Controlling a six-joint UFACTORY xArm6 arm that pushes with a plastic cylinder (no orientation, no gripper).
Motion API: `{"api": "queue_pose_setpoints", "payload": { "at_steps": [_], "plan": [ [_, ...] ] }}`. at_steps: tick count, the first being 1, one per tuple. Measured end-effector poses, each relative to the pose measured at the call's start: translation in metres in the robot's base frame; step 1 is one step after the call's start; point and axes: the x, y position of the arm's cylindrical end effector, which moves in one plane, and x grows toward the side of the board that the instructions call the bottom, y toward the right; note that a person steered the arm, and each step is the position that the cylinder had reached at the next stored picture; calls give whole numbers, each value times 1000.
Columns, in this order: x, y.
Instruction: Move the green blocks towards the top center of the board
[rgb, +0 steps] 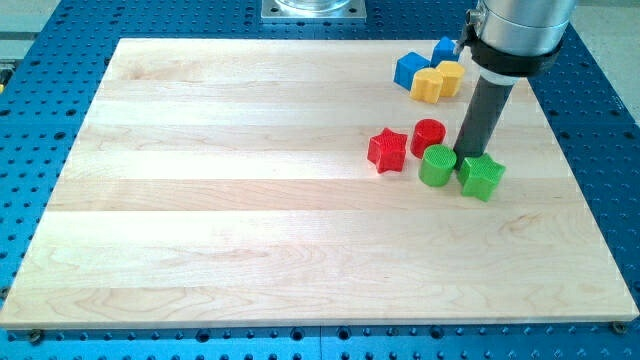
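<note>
A green cylinder (437, 165) and a green star-shaped block (481, 176) sit side by side at the view's right, below the board's middle height. My tip (467, 153) is just above the gap between them, close to or touching both. A red cylinder (428, 135) sits right above the green cylinder, and a red star (387, 150) lies to their left.
Near the view's top right lie a blue block (409, 69), a second blue block (444, 48), and two yellow blocks (428, 86) (450, 77) bunched together. The wooden board (250, 200) rests on a blue perforated table. A metal mount stands at the top centre.
</note>
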Motion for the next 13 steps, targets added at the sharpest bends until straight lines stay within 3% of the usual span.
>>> {"api": "queue_pose_setpoints", "payload": {
  "at_steps": [1,3,4,7,9,10,13],
  "plan": [
    [1,14],
    [49,88],
    [68,26],
    [1,-90],
    [13,-77],
    [-23,-77],
    [-63,-76]
  ]
}}
